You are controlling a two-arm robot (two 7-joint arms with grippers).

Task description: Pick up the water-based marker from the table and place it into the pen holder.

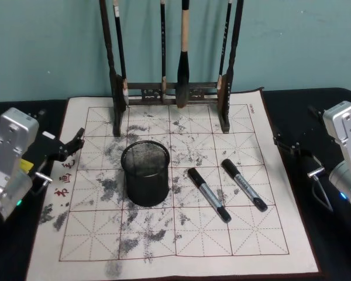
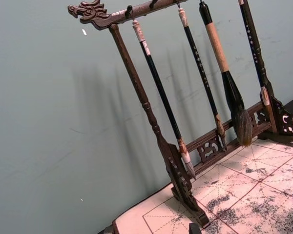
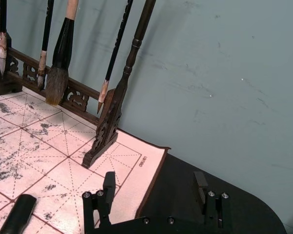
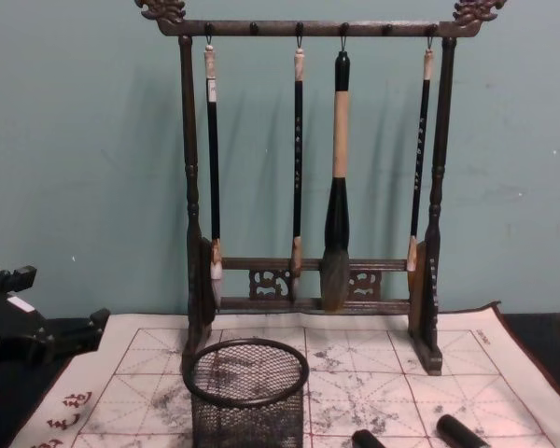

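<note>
Left gripper (image 1: pixel 75 145) spread at mat's (image 1: pixel 222 246) left | right gripper (image 3: pixel 154 181) spread | 2 markers (image 1: pixel 209 194) (image 1: pixel 244 184) beside pen holder (image 1: pixel 144 188)

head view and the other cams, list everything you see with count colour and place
round black wire-mesh pen holder: 1, black, upright on the mat, left of centre
black markers with grey labelled barrels: 2, lying side by side on the mat, right of the holder, apart
calligraphy practice mat: 1, white with red grid and ink stains, on the table
dark wooden brush rack: 1, at the mat's far edge
hanging brushes: 4, dark, one thick with a tan handle, on the rack
table: 1, black
wall: teal, behind
left gripper: open, at the mat's left edge
right gripper: open, at the mat's right edge
</note>
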